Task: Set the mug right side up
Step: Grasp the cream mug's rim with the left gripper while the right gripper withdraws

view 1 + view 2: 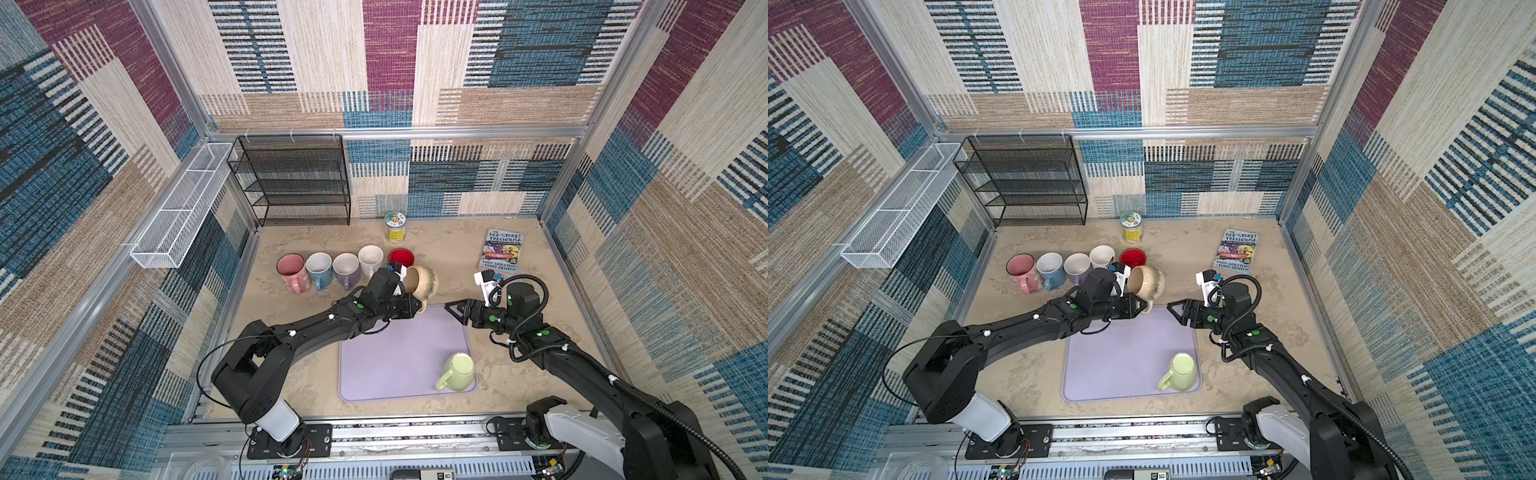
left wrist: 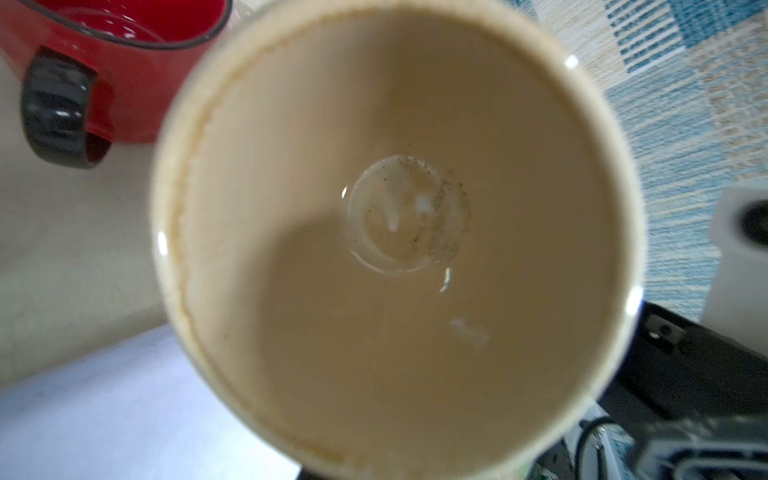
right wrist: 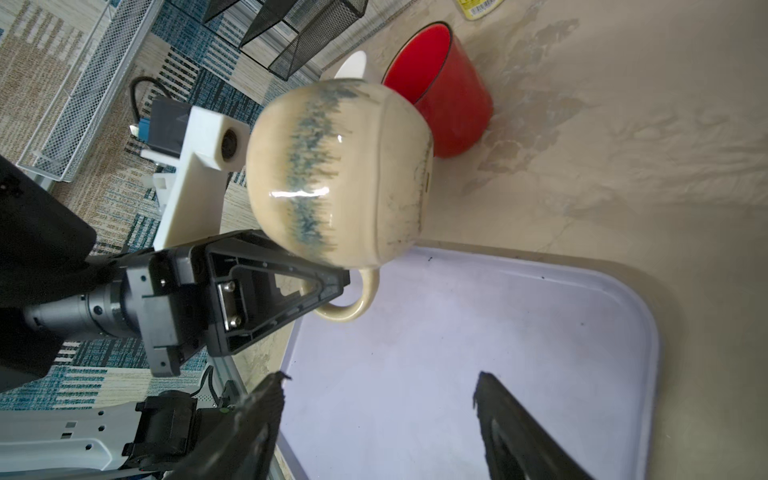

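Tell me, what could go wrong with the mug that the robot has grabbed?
1. The left claw grips the cream mug only by its thin handle, with the mug tipped on its side, so it might swivel or slip out and fall.
2. The red mug stands close behind it, so a swing while turning might knock it.

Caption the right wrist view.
Left gripper holds the cream mug sideways by its handle near the purple mat; right gripper open.

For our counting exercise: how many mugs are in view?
7. In a row on the table: pink mug, blue mug, lilac mug, white mug, red mug. Left end effector holds the beige mug; green mug sits on the mat. None seems hidden.
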You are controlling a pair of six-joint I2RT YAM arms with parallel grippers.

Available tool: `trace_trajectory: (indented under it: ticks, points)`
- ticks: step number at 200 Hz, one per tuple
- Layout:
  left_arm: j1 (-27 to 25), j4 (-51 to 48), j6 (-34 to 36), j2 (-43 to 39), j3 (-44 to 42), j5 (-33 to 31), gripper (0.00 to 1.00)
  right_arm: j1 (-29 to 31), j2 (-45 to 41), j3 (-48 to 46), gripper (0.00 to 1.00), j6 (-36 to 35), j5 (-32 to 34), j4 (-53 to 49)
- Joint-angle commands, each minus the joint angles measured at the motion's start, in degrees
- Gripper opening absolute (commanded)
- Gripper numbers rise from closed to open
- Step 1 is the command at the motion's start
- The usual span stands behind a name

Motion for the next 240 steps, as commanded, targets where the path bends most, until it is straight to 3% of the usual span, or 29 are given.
trace_trajectory:
  ticks: [1, 71, 240]
  points:
    - [-0.3, -2.1, 4.8, 2.0, 4.1, -2.6, 0.00, -1.0, -0.8, -1.0, 0.75, 0.0, -1.1, 0.5]
    - [-1.6, -15.7, 9.1, 12.3, 18.5, -8.4, 0.00, -3.3, -1.3, -4.4, 0.76, 0.5, -2.3, 2.9]
    - [-1.9, -31.0, 15.9, 30.7, 44.6, -21.0, 0.00, -5.0, -2.7, -6.2, 0.76, 0.4, -3.7, 4.5]
